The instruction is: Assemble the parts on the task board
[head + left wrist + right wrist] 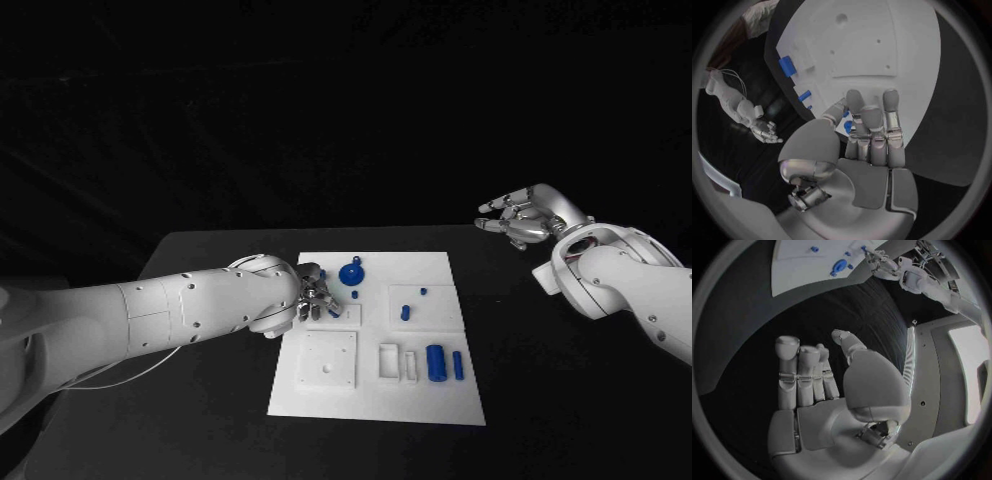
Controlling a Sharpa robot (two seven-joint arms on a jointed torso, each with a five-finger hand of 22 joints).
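The white task board (378, 395) lies mid-table. My left hand (315, 298) is low over its near-left upper area; in the left wrist view the left hand (870, 130) has its fingers straight and close together, and a small blue part (847, 127) sits pinched between thumb and fingers. A round blue part with a knob (353, 272) lies just beside that hand. Two small blue parts (407, 311) lie mid-board and two blue cylinders (436, 362) near the front. My right hand (522, 218) hangs raised off the board's far right, holding nothing.
White blocks (389, 360) and a square white plate (327, 360) stand on the board's front half. Black table (216, 250) surrounds the board. The right wrist view shows the board (798, 270) and the round blue part (840, 265) far off.
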